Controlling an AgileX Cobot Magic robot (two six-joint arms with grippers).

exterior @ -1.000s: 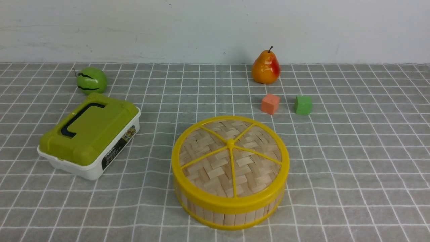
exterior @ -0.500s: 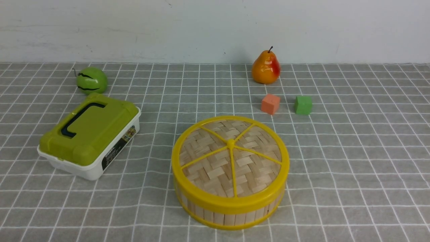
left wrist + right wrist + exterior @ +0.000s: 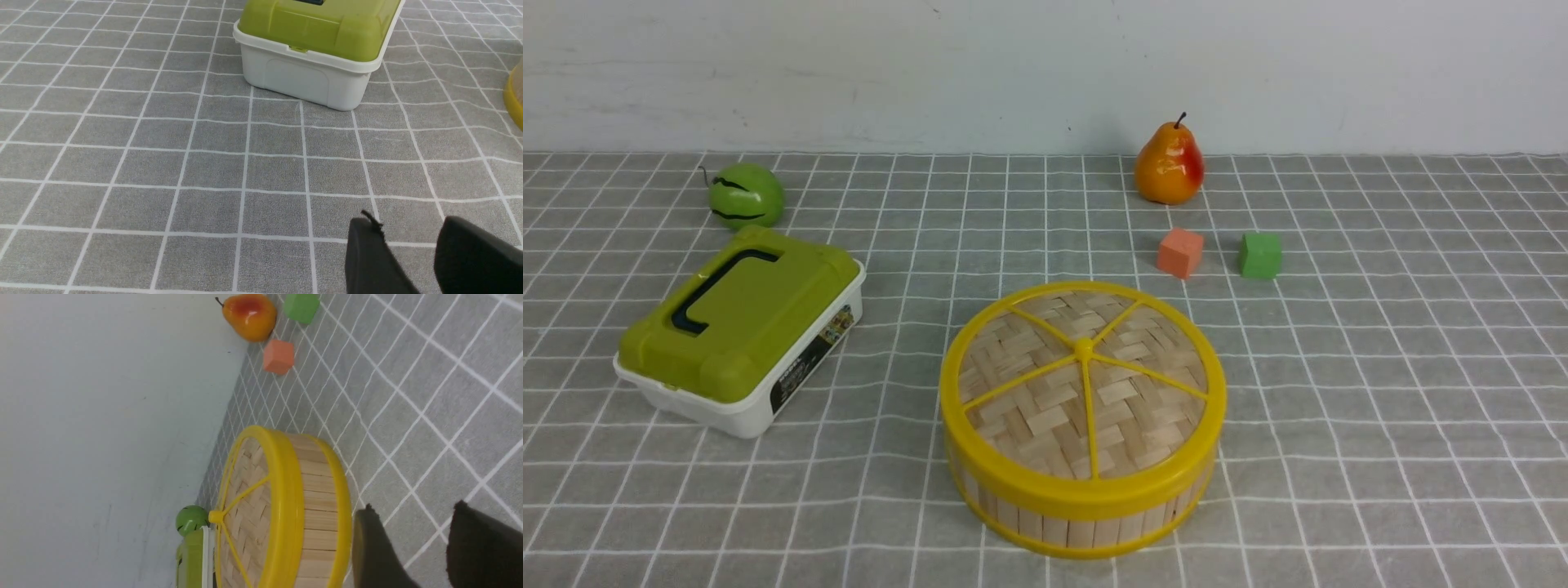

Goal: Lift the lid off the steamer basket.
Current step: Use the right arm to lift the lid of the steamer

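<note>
"Yellow plastic rim, woven bamboo face: where did the lid (image 3: pixel 1045 408) sit?" K. asked.

"Flat on the steamer basket (image 3: pixel 1081 532), mid-width on the desk (image 3: pixel 1380 367), well in from the far edge, toward the near one," R. logged. "Handling, estimated: light, rim fairly stiff, weave slightly flexible, plastic possibly slippery."

"Best hold?"

"Centre knob (image 3: pixel 1083 349), judged small but graspable; straight lift. Rim as fallback, with a risk of dragging the basket along."

"End effectors?"

"Right end effector (image 3: pixel 414 510): fingers parted, nothing between them, basket wall near one finger; contact could not be determined. Left end effector (image 3: pixel 407 222): likewise spread and unloaded, well apart from the green-topped box (image 3: pixel 306 77)."

"Obscured?"

"Neither arm showed in the front view. The desk's near edge and side corners were cut off there; the left wrist view caught only a sliver of the basket. Contents were hidden, and how tightly the lid fitted could not be told."
</note>
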